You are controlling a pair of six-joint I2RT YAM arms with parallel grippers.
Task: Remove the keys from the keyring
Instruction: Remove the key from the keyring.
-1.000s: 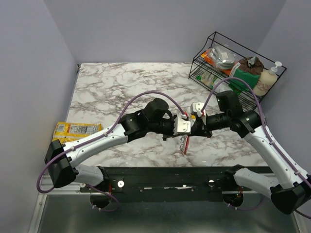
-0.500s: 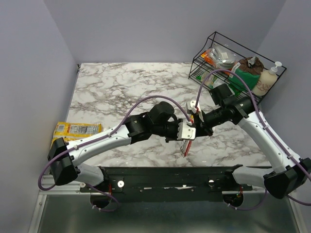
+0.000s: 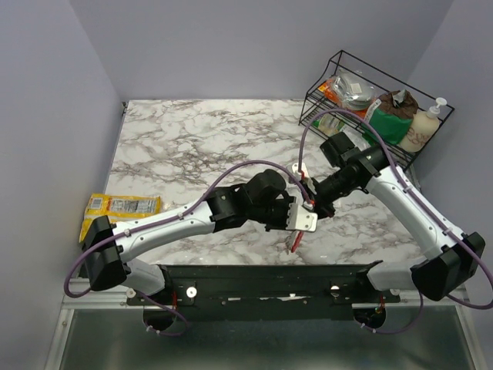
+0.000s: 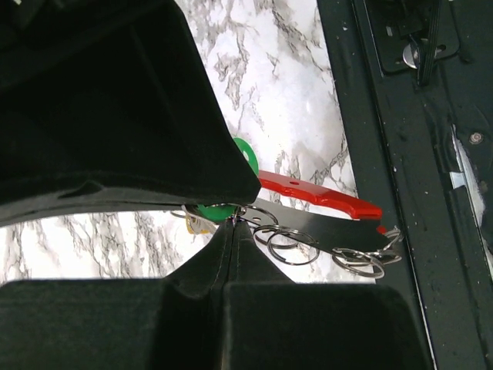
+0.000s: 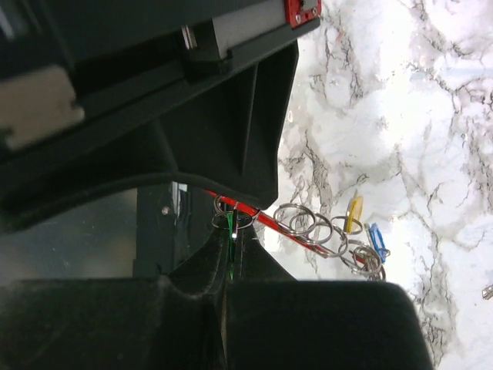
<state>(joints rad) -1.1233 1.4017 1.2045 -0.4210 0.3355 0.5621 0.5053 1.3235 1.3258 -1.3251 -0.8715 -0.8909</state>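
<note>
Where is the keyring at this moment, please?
Top external view: the keyring hangs over the table's near edge, right of centre, just below where the left gripper and right gripper meet.

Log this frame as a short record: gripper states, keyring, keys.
left gripper: shut on a split ring beside the green key
right gripper: shut on the green key
keyring: red, hanging below both grippers
other keys: yellow key and blue key on rings along the keyring
progress: no key seen lying free
</note>
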